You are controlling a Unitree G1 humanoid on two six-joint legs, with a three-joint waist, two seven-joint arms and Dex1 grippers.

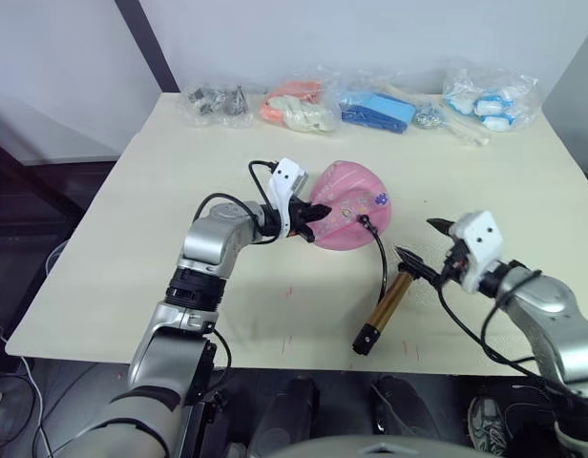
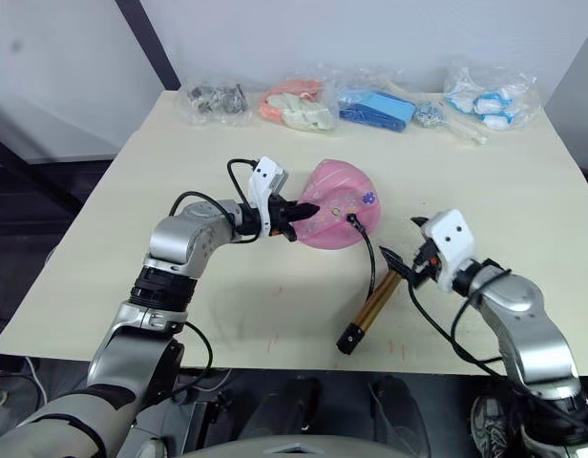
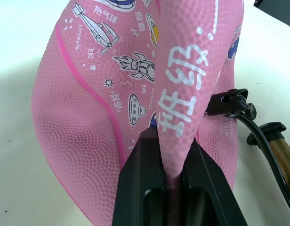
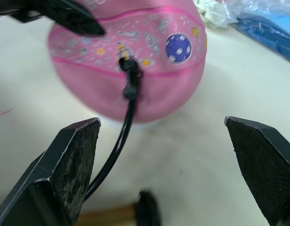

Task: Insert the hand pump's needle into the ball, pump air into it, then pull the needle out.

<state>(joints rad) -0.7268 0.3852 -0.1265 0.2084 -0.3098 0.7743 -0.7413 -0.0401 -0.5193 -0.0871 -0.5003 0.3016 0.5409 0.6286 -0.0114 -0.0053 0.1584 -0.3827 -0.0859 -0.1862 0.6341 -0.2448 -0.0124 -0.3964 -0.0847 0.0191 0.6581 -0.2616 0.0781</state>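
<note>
Left gripper (image 1: 316, 214) is clamped on a folded ridge of the ball (image 1: 351, 218), pinching the saggy pink rubber between both black fingers (image 3: 140, 188) from the ball's left side. You can see the fold squeezed tight in the left wrist view. Right gripper (image 1: 430, 243) is spread wide with nothing in it, hovering just right of the pump (image 1: 388, 303), about mid-table.

Ball sits about mid-table (image 1: 132, 210), dented and half flat. Pump lies on the table near and to the right of the ball, gold barrel angled with its far end towards the ball. Its thin black hose (image 1: 381, 256) loops up from the near end to the ball's right face, where the small black fitting (image 4: 129, 75) sits against the rubber. The needle itself is too small to make out, so can't say how deep it's in.

Bags of small parts (image 1: 304, 105) line the far edge, well apart from everything.
</note>
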